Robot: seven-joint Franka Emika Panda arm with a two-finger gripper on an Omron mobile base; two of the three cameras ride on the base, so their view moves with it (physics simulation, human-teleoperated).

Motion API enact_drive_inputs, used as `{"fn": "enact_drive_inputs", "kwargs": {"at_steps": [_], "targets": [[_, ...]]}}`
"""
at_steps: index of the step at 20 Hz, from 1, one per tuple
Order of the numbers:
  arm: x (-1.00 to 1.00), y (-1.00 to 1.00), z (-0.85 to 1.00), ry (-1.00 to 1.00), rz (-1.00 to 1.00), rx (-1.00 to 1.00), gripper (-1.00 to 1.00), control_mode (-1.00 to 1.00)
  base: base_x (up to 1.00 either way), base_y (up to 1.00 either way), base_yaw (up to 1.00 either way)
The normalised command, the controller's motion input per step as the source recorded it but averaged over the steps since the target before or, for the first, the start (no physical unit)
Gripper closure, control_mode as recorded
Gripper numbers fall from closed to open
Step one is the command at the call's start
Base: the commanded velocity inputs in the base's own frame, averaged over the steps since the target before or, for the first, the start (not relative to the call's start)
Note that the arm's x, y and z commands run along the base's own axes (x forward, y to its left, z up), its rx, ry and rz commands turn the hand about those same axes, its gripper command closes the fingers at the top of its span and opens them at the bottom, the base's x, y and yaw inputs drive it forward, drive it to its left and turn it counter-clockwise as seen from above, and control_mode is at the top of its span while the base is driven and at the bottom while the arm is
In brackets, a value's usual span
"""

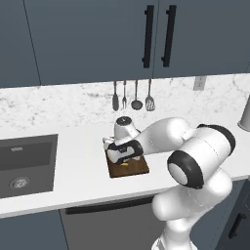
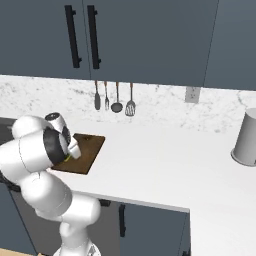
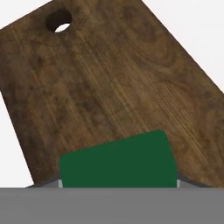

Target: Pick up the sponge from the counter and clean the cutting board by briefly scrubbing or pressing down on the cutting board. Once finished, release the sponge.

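The tool (image 1: pixel 123 157) is hanging low over the cutting board (image 1: pixel 139 168), wrist bent down from the white arm, and it looks to be pinching the sponge (image 3: pixel 117 162) — in the hand view the green top is sitting right at six o'clock, with slivers of grey finger peeking out at its two lower corners. The fingertips themselves are hidden, so the pinch is my reading, not a certainty.

The board is lying on the white table (image 1: pixel 73 180), its long axis running from the hole (image 3: pixel 59 21) at eleven o'clock down toward five o'clock in the hand view. The sponge's long side is lying across that axis, near the board's end away from the hole. From the left base view a speck of yellow is showing under the tool, on or just above the wood; contact I cannot confirm.

So the wood is lying straight ahead of the tool: I judge a push along the tool's own line is what scrubbing needs, then letting go. The sink (image 1: pixel 27 163) is sitting well apart at nine o'clock.
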Motion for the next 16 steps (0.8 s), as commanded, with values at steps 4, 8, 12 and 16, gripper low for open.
{"fn": "enact_drive_inputs", "kwargs": {"at_steps": [4,8,12,16], "targets": [[-0.65,0.01,0.00,0.02,-0.01,0.00,1.00,-1.00,0.00,0.00,0.00],[-0.33,0.06,0.00,0.01,0.00,0.00,1.00,-1.00,0.00,0.00,0.00],[0.17,0.01,0.00,0.00,-0.01,0.00,1.00,-1.00,0.00,0.00,0.00],[0.55,0.01,0.00,0.00,-0.05,-0.01,1.00,-1.00,0.00,0.00,0.00]]}}
